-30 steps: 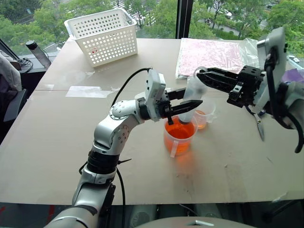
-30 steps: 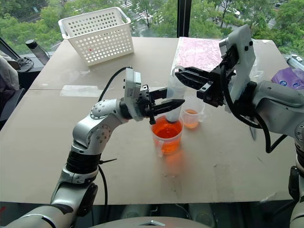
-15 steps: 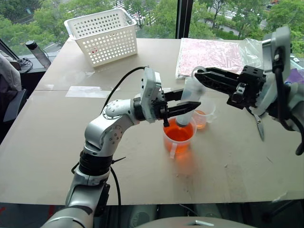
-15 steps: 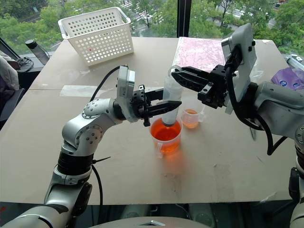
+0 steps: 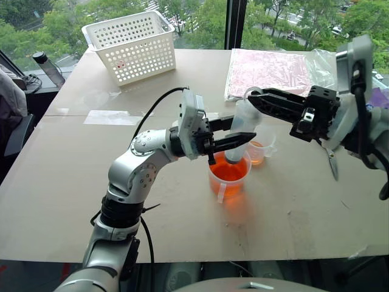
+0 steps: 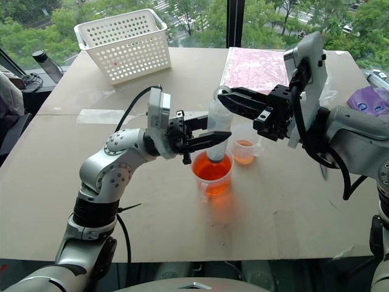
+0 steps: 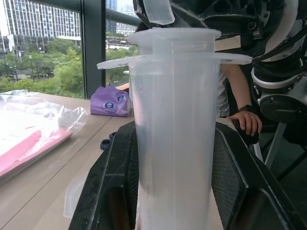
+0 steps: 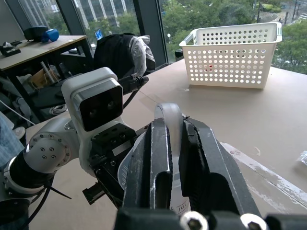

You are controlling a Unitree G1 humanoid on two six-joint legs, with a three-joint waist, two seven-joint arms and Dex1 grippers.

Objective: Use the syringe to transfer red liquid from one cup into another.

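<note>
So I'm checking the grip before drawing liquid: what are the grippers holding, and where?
Both hold the syringe: the left gripper clamps its barrel, the right gripper pinches the plunger ring at the top.

Syringe (image 5: pixel 242 126) tip in handled cup (image 5: pixel 229 175); smaller cup (image 5: pixel 260 149) just right-behind; basket (image 5: pixel 131 45) far left-behind.

You are viewing: syringe (image 7: pixel 175 143), frosted translucent plastic; basket (image 5: pixel 132 44), white perforated plastic; table (image 5: pixel 67 176), matt brown board.
</note>
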